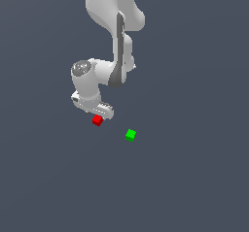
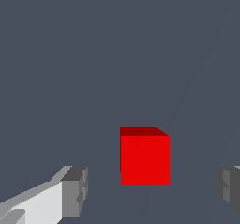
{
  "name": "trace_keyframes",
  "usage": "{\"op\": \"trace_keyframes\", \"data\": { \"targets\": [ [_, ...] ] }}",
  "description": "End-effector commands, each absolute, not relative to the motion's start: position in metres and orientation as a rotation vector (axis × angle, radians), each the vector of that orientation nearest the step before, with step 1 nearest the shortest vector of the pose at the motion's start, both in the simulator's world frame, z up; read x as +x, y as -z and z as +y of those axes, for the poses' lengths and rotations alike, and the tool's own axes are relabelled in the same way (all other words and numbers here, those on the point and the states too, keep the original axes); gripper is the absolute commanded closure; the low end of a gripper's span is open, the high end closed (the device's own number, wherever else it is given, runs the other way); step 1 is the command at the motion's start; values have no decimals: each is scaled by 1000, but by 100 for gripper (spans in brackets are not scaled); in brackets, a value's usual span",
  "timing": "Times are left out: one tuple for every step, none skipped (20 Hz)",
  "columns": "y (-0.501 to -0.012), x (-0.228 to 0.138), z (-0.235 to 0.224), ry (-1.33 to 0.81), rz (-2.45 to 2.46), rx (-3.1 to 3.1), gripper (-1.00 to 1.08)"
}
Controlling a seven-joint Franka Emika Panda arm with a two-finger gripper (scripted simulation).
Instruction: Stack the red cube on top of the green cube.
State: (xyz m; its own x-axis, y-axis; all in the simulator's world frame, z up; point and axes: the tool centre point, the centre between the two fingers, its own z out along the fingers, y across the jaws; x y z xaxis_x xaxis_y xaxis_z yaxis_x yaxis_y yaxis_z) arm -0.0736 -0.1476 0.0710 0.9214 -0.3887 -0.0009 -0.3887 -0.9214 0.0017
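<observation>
The red cube (image 1: 97, 120) sits on the dark floor just under the white gripper (image 1: 98, 116) in the exterior view. In the wrist view the red cube (image 2: 144, 156) lies between the two grey fingertips (image 2: 76, 191), with gaps on both sides, so the gripper (image 2: 152, 190) is open and touches nothing. The green cube (image 1: 130, 135) rests on the floor a short way off, toward the exterior view's right and nearer the camera; it is out of the wrist view.
The white arm (image 1: 114, 37) reaches down from the top of the exterior view. Plain dark grey floor (image 1: 194, 177) surrounds both cubes.
</observation>
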Motion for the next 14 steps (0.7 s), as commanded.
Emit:
{"op": "trace_keyframes", "data": {
  "targets": [
    [-71, -74, -148, 2, -623, 3078, -92],
    [-71, -74, -148, 2, -623, 3078, -92],
    [-70, -74, -148, 2, -623, 3078, -92],
    [-68, -74, -148, 2, -623, 3078, -92],
    [-66, -74, -148, 2, -623, 3078, -92],
    [-63, -74, -147, 2, -623, 3078, -92],
    [-59, -74, -148, 2, -624, 3078, -92],
    [-55, -74, -148, 2, -624, 3078, -92],
    [-50, -75, -148, 1, -625, 3078, -92],
    [-44, -75, -148, 1, -625, 3078, -92],
    [-39, -75, -148, 1, -626, 3078, -92],
    [-34, -75, -148, 1, -626, 3078, -92],
    [-30, -75, -148, 1, -626, 3078, -92],
    [-27, -75, -148, 1, -626, 3078, -92]
  ]
}}
